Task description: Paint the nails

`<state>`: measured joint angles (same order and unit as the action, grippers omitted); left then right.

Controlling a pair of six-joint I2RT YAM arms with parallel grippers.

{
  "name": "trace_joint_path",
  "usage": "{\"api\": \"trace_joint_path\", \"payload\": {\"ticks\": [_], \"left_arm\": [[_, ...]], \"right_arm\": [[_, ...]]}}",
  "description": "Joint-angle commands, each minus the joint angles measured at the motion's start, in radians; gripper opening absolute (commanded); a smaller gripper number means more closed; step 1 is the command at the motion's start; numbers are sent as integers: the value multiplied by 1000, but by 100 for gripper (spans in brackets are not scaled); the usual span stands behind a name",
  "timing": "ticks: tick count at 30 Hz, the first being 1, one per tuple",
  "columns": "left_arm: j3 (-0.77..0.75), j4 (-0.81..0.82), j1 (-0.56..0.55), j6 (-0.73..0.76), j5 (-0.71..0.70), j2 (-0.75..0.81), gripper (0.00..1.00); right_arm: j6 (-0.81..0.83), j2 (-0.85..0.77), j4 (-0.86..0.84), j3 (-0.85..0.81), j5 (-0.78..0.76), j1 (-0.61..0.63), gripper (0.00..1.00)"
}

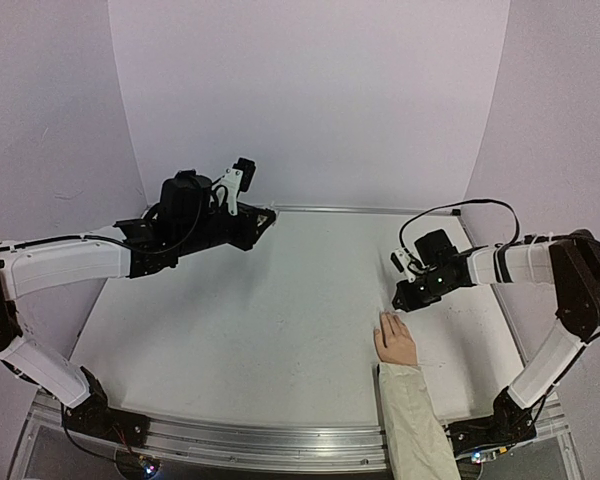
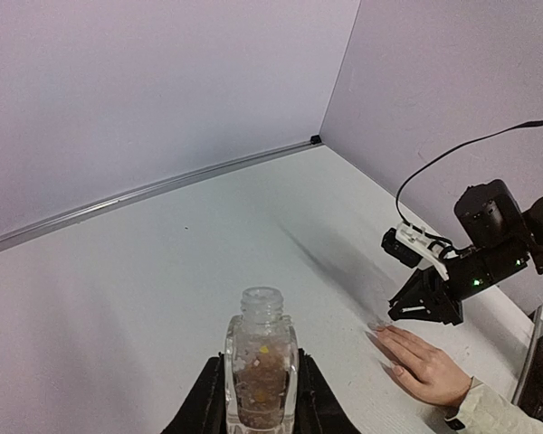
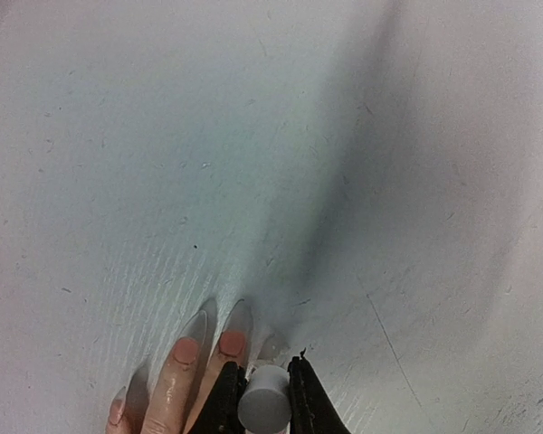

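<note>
Nails [image 3: 233, 344] lie just beyond right jaws pinching the cap [image 3: 264, 407] for brushing; left jaws clamp the uncapped bottle [image 2: 261, 362] upright.

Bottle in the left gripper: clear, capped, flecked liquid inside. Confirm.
Not capped: the bottle in the left gripper is clear with flecked liquid, but its neck stands open, as the left wrist view shows. The right gripper holds a white cap.

Clear glossy bottle [image 2: 261, 366], matt white cap [image 3: 264, 409], matt scuffed tabletop [image 1: 280, 300], cream cloth sleeve [image 1: 412, 420], smooth coral nails [image 3: 233, 344]
</note>
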<state>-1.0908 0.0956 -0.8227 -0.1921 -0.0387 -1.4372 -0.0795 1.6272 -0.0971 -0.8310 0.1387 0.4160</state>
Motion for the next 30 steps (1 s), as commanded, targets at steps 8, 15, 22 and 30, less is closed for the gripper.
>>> {"api": "trace_joint_path", "payload": {"ticks": [8,15,22,30], "left_arm": [[-7,35,5,-1,-18,46,0],[-8,36,5,2,-19,46,0],[-13,35,5,-1,-14,41,0],[-12,35,5,-7,-15,41,0]], "right_arm": [[-11,35,-1,-52,4,6,0],[-5,52,-4,-72,-8,6,0],[8,19,1,-74,-31,6,0],[11,-43,37,-29,12,6,0]]}}
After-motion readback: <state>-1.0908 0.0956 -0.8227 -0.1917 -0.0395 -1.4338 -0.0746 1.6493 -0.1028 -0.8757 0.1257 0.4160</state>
